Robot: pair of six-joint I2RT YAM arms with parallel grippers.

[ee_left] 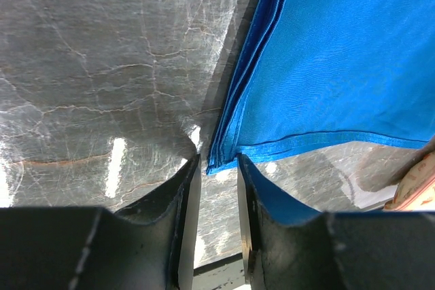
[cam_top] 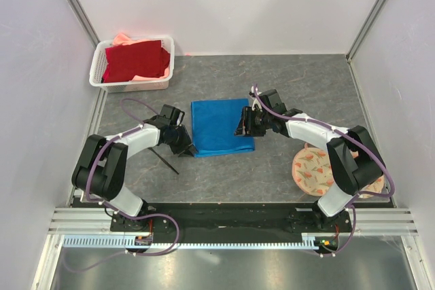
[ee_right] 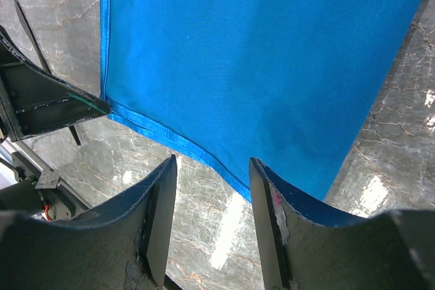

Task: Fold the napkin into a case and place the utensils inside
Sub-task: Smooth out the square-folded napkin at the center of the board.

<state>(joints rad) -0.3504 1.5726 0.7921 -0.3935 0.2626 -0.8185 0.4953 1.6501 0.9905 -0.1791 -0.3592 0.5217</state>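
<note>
The blue napkin [cam_top: 221,127] lies folded in flat layers mid-table. My left gripper [cam_top: 189,146] is at its near left corner. In the left wrist view the layered corner of the napkin [ee_left: 326,66] sits right at the tips of the open left gripper [ee_left: 217,168], with bare table between the fingers [ee_left: 182,198]. My right gripper [cam_top: 245,127] is at the napkin's right edge. It stands open [ee_right: 212,168], and the hem of the napkin [ee_right: 258,52] lies just beyond its tips. One thin black utensil [cam_top: 165,161] lies on the table left of the napkin, partly behind the left gripper [ee_right: 41,100].
A white basket [cam_top: 102,66] holding dark red cloth [cam_top: 136,60] stands at the back left. A round peach floral mat [cam_top: 311,171] lies near the right arm's base and shows at an edge of the left wrist view [ee_left: 416,188]. Walls enclose the grey marbled table [cam_top: 306,86].
</note>
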